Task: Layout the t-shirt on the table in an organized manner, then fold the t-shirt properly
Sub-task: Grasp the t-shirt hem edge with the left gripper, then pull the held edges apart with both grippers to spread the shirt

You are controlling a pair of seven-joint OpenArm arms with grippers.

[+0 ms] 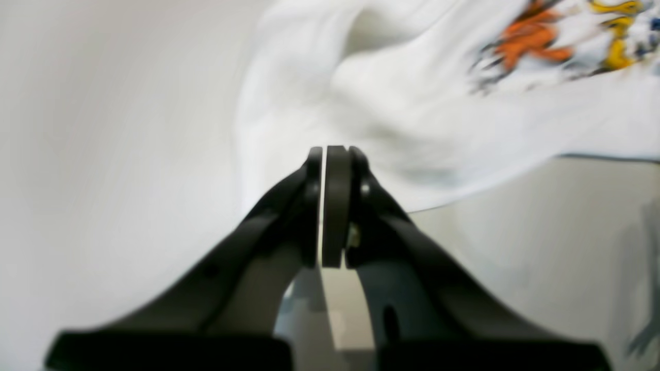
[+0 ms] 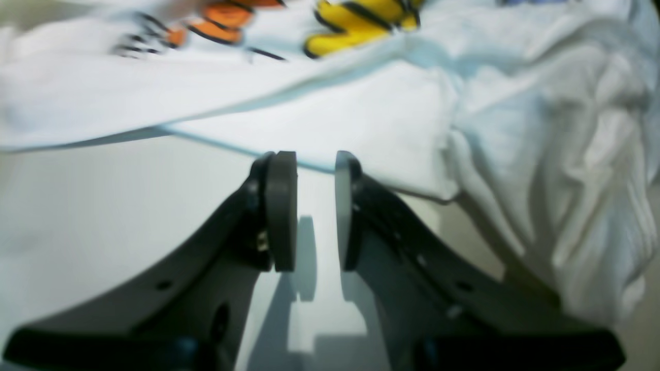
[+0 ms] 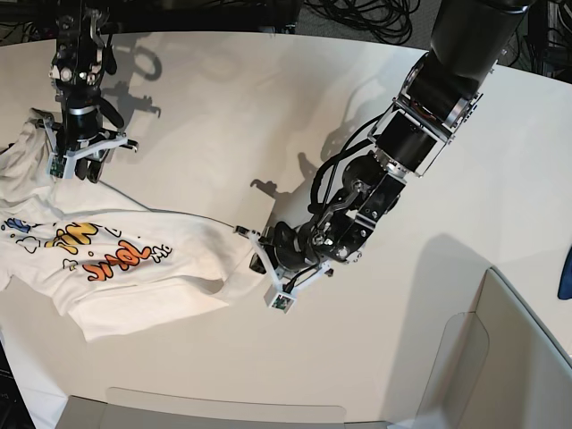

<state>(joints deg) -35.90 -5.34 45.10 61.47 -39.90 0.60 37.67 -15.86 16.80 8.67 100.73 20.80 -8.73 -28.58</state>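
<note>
The t-shirt (image 3: 116, 259) is spread print-up and rumpled on the off-white worktop (image 3: 268, 107), at the left edge of the base view, with one corner drawn out toward the middle. That corner is met by the left gripper (image 3: 259, 259), whose jaws are pressed together; in the left wrist view only a thin pale sliver is seen between the pads, and whether it is cloth cannot be told. The right gripper (image 2: 314, 211) is poised at the shirt's far edge, its jaws parted by a narrow gap with nothing between them, the hem lying just beyond the tips. Beside the shirt's far side, black cables (image 3: 357, 13) are seen beyond the worktop. A grey panel (image 3: 500, 357) is set at the corner well apart from the shirt.
</note>
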